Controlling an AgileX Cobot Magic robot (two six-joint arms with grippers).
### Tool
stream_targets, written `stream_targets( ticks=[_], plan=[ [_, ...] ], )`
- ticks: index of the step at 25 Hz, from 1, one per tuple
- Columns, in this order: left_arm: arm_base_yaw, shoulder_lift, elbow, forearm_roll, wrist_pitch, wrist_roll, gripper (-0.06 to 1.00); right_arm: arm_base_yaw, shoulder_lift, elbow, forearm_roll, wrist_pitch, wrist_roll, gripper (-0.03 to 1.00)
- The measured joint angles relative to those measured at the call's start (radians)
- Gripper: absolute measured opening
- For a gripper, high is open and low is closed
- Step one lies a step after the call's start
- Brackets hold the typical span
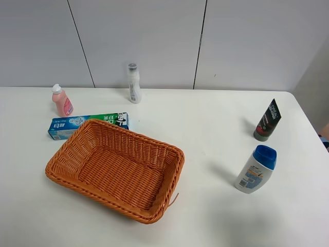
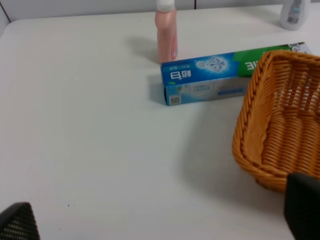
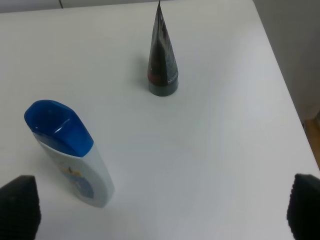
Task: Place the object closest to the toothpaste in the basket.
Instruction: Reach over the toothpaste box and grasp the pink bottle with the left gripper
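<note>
The blue and green toothpaste box (image 1: 87, 125) lies on the white table against the far left rim of the orange wicker basket (image 1: 178, 158). A small pink bottle (image 1: 62, 100) stands upright just behind the box's left end, the nearest thing to it. In the left wrist view the box (image 2: 220, 75), the pink bottle (image 2: 166, 32) and the basket's corner (image 2: 250, 100) lie ahead of my left gripper (image 2: 160, 220), which is open and empty. My right gripper (image 3: 161, 210) is open and empty. Neither gripper shows in the high view.
A white bottle with a grey cap (image 1: 133, 83) stands at the back, behind the box. On the right stand a black tube (image 1: 267, 121) on its cap and a white bottle with a blue cap (image 1: 255, 170); both show in the right wrist view, tube (image 3: 162, 55) and bottle (image 3: 75, 155).
</note>
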Motion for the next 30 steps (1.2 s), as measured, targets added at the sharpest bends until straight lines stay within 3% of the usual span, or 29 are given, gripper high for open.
stream_targets(
  ticks=[26,30],
  plan=[
    [0.0,0.0,0.0,0.023,0.0,0.0,1.0,0.0,0.0,0.0,0.0,0.0,0.0,0.99],
    [0.0,0.014,-0.012,0.053,-0.067,0.0,1.0,0.0,0.0,0.0,0.0,0.0,0.0,0.99]
  ],
)
